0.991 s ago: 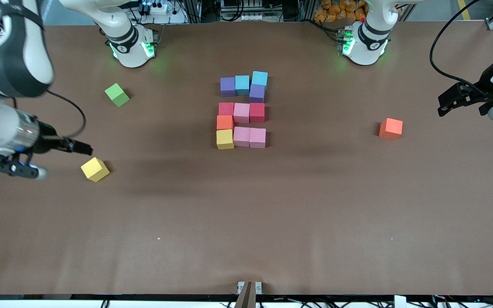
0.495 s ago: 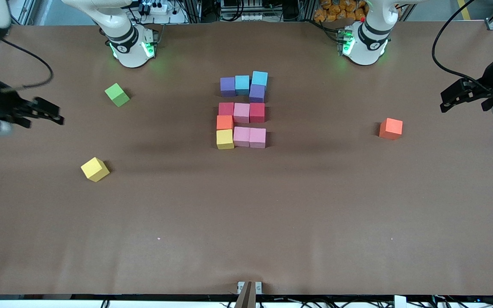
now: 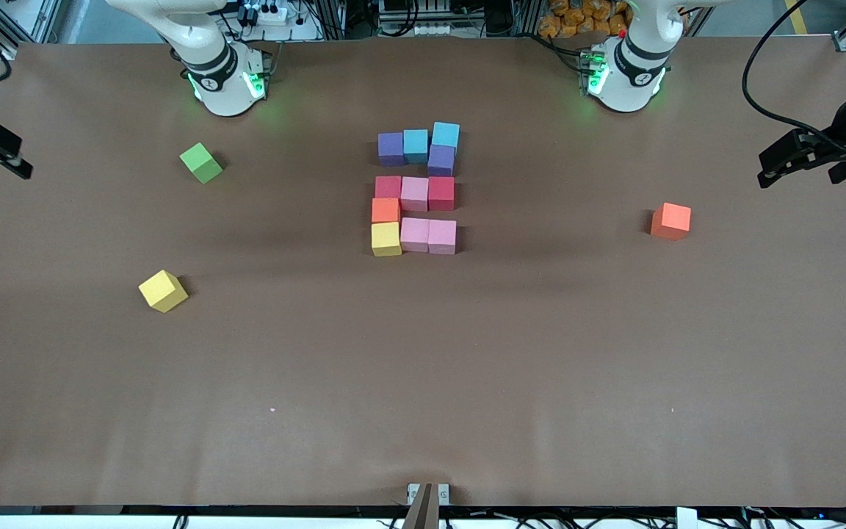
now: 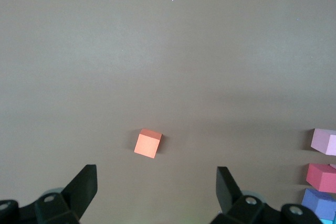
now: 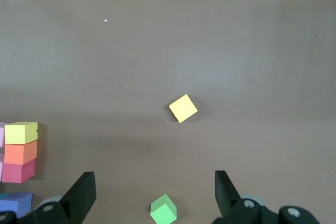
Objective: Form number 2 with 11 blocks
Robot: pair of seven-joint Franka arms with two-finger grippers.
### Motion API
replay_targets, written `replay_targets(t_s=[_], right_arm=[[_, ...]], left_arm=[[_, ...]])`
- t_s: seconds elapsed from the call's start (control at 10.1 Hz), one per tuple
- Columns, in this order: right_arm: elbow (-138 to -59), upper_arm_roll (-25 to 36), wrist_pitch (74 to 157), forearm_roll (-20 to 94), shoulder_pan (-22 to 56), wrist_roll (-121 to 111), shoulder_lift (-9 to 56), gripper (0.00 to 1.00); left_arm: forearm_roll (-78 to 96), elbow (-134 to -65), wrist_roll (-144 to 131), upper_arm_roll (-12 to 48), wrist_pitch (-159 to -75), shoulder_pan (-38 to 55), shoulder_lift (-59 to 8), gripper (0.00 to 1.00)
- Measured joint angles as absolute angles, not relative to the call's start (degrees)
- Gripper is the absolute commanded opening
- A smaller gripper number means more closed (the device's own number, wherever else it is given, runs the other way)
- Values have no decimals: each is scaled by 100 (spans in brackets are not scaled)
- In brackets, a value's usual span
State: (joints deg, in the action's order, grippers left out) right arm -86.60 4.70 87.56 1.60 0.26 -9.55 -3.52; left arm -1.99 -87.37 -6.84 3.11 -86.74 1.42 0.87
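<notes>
Eleven blocks lie together mid-table as the number 2 [image 3: 415,193]: purple, light blue [image 3: 416,145] and light blue across the row nearest the arms, then purple, a red-pink-red row, orange [image 3: 385,210], and a yellow-pink-pink row [image 3: 415,234] nearest the camera. The corner light blue block [image 3: 446,135] sits slightly out of line. My right gripper [image 3: 4,150] is open and empty over the right arm's end of the table, also in the right wrist view [image 5: 155,187]. My left gripper [image 3: 772,167] is open and empty over the left arm's end, also in the left wrist view [image 4: 156,184].
Three loose cubes lie apart from the digit. A yellow cube [image 3: 163,291] [image 5: 183,108] and a green cube [image 3: 201,162] [image 5: 164,209] lie toward the right arm's end. An orange-red cube [image 3: 670,221] [image 4: 148,143] lies toward the left arm's end.
My right gripper has drawn away from beside the loose yellow cube to the table's end. My left gripper has stayed about where it was. No block has moved.
</notes>
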Motion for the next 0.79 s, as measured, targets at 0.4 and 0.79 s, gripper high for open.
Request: replay_targets(t_s=[0.4, 0.79], right_arm=[[-8635, 473, 8734, 67, 55, -956, -316, 100], [-8635, 490, 8716, 63, 55, -955, -314, 100]], left_arm=[[45, -8604, -703, 288, -8616, 151, 92, 100], [78, -8573, -703, 192, -8510, 150, 91, 100]])
